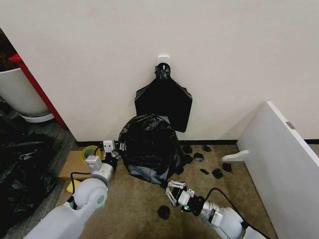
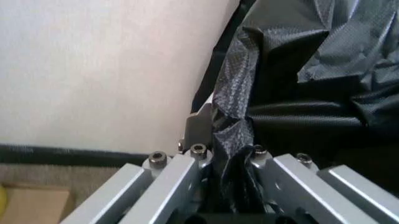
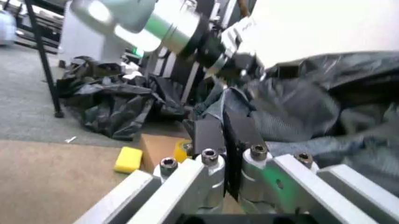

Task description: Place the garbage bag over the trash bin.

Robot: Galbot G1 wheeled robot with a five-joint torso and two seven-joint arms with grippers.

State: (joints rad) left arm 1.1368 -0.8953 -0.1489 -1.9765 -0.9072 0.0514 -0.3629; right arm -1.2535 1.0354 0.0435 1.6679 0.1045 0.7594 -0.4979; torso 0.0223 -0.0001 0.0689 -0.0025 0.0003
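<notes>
Garbage bag (image 1: 149, 147): one large, thin, glossy black plastic bag, heavily crinkled, stood as a rounded, domed mound on the brown carpet at the foot of the pale wall, just below a flat black bag hung from a wall hook. Its sheen showed grey highlights along the lower front, and its left edge was drawn out into a bunched fold (image 2: 234, 135). Trash bin: wholly covered by the bag, no white plastic was visible.

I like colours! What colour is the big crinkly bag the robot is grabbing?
Shiny black. The garbage bag shows best in the head view.
</notes>
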